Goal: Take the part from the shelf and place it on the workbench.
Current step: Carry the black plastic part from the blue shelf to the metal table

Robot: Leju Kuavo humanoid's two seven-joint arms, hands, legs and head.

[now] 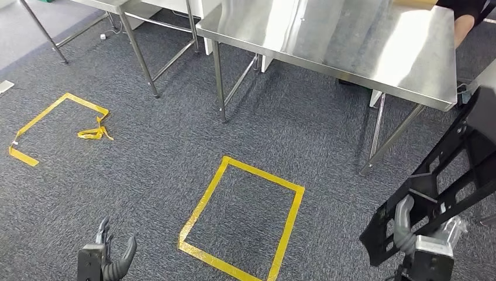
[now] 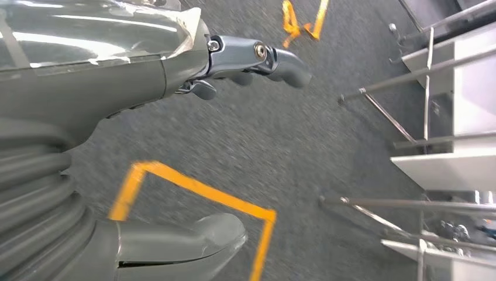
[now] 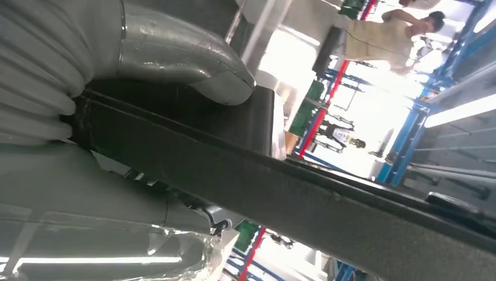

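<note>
The part is a long black frame with cut-out openings [image 1: 450, 175], held low at the right of the head view by my right hand [image 1: 409, 225], whose fingers wrap one of its bars. In the right wrist view the part [image 3: 304, 193] crosses the picture as a dark bar, with the grey thumb [image 3: 193, 64] lying over it. My left hand [image 1: 105, 257] hangs at the lower left with its fingers apart and nothing in it; the left wrist view shows its fingers [image 2: 263, 58] spread above the carpet. A steel workbench [image 1: 374, 47] stands ahead, its top bare and shiny.
Grey carpet carries a yellow tape square [image 1: 245, 219] just in front and another tape outline [image 1: 55, 129] at the left. A second steel table [image 1: 134, 23] stands at the far left. A person's arm [image 1: 465, 23] shows beyond the workbench's far right corner.
</note>
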